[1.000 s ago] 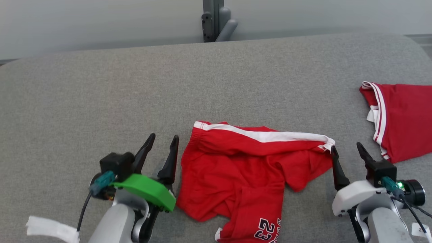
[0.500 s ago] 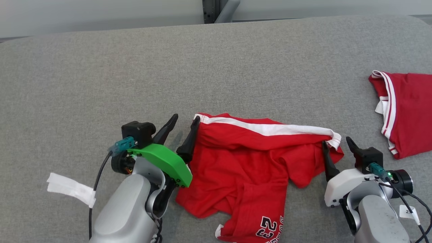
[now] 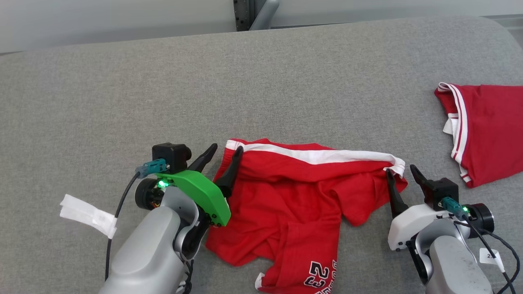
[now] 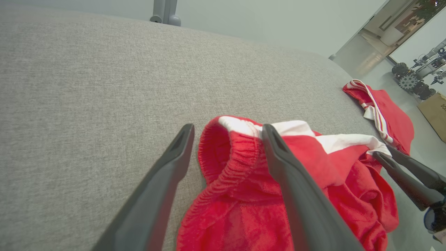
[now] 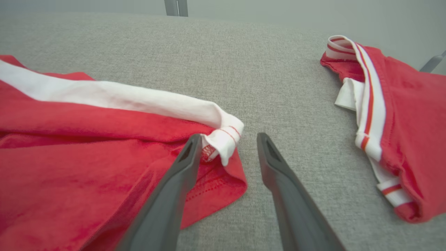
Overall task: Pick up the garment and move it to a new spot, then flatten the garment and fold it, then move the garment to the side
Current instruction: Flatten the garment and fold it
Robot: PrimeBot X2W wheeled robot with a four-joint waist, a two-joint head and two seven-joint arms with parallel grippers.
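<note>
The red shorts (image 3: 286, 204) lay crumpled on the grey surface (image 3: 261, 81), in its near middle part, between the two grippers. Their white stripe ran along the far edge, and the number 23 was printed on the near leg. The left gripper (image 3: 227, 149) stood at the left corner of the shorts, at the elastic waistband. Its fingers were open: one finger was over the bare surface just beside the cloth, the other lay on the red cloth, so the edge of the waistband was between them. The right gripper (image 3: 399, 170) was at the right corner, where the white stripe ended in a small folded hem. Its fingers were also apart and not pressed together; the inner one touched the red cloth under the hem, the outer one was over bare surface. A second red garment (image 3: 486, 126) with white and red trim lay well apart at the right edge. A white strip of tape (image 3: 86, 210) hung on the cable of the left arm
</note>
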